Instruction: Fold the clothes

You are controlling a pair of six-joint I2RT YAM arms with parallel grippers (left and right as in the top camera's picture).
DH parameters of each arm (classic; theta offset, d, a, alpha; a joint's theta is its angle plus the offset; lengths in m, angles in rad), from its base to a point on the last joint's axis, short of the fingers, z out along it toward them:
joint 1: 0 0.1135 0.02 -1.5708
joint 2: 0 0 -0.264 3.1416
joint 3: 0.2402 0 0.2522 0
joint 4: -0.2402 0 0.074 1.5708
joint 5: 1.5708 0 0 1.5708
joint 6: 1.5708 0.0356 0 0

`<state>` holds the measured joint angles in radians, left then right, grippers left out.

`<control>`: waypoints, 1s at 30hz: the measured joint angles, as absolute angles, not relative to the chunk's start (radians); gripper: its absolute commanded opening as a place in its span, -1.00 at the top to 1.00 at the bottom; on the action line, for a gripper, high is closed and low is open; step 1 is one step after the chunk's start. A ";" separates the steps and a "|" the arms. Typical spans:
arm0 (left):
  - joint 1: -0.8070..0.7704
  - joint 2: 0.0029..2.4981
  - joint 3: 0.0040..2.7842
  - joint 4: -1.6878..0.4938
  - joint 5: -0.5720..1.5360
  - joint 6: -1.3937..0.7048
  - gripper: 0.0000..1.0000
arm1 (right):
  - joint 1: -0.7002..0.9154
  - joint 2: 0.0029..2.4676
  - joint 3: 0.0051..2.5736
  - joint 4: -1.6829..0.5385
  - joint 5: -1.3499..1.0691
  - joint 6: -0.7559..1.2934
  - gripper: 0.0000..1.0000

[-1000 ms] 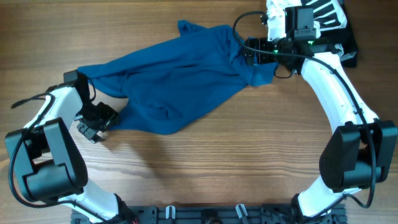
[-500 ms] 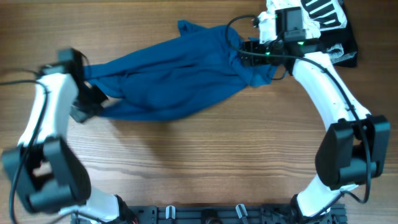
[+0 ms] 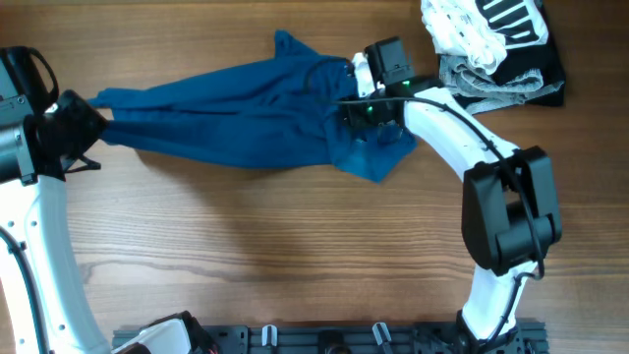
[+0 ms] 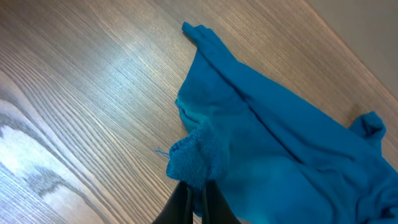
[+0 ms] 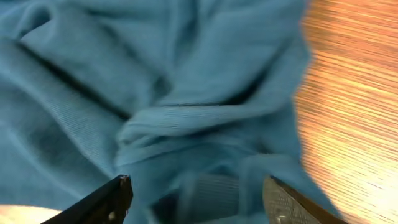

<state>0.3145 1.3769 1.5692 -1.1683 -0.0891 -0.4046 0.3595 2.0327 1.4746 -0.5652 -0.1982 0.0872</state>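
The clothes, a plain deep-blue garment, lie stretched out in a wrinkled band across the upper middle of the table. My left gripper is at the band's left end. In the left wrist view that gripper is shut on a bunched corner of the clothes, which trail away over the wood. My right gripper hovers over the band's right part. In the right wrist view it stands open, its fingers wide apart over a raised fold of the clothes.
A white black-striped garment lies at the back right corner on a grey one and a black one. Bare wood spreads in front of the blue band.
My left gripper closed on the garment's left end and swung left and back, dragging the fabric into a long band. My right gripper moved left and forward over it, its jaws narrowing somewhat.
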 measured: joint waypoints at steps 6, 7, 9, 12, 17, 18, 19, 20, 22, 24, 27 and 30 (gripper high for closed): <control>0.315 1.377 1.569 -1.178 -0.089 -0.405 0.92 | 0.413 2.033 1.475 -0.635 -0.167 0.093 0.07; 0.315 1.377 1.569 -1.179 -0.089 -0.405 0.92 | 0.420 2.033 1.475 -0.636 -0.136 0.113 0.34; 0.315 1.377 1.569 -1.179 -0.089 -0.405 0.92 | 0.429 2.037 1.475 -0.631 -0.063 0.153 0.73; 0.315 1.377 1.569 -1.179 -0.089 -0.405 0.92 | 0.429 2.060 1.475 -0.625 0.032 0.202 0.92; 0.315 1.377 1.569 -1.183 -0.089 -0.405 0.92 | 0.429 2.057 1.514 -0.627 0.058 0.215 0.92; 0.315 1.377 1.569 -1.183 -0.089 -0.405 0.92 | 0.429 2.048 1.554 -0.604 0.066 0.212 0.92; 0.315 1.377 1.569 -1.183 -0.089 -0.405 0.92 | 0.426 2.035 1.611 -0.546 0.076 0.205 0.92; 0.315 1.377 1.569 -1.183 -0.089 -0.405 0.92 | 0.419 2.018 1.654 -0.451 0.081 0.196 0.92; 0.315 1.377 1.569 -1.186 -0.089 -0.405 0.92 | 0.394 1.990 1.700 -0.244 0.088 0.188 0.92; 0.315 1.377 1.568 -1.187 -0.089 -0.405 0.92 | 0.352 2.001 1.714 -0.057 0.094 0.183 0.46; 0.315 1.377 1.568 -1.187 -0.089 -0.405 0.92 | 0.310 2.085 1.716 0.051 0.099 0.184 -0.99; 0.315 1.383 1.568 -1.191 -0.089 -0.405 0.92 | 0.295 2.123 1.706 -0.083 0.094 0.183 -0.99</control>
<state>0.3145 1.3834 1.5681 -1.1908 -0.0891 -0.4046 0.2951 2.1231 1.7061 -0.0834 0.0937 0.1833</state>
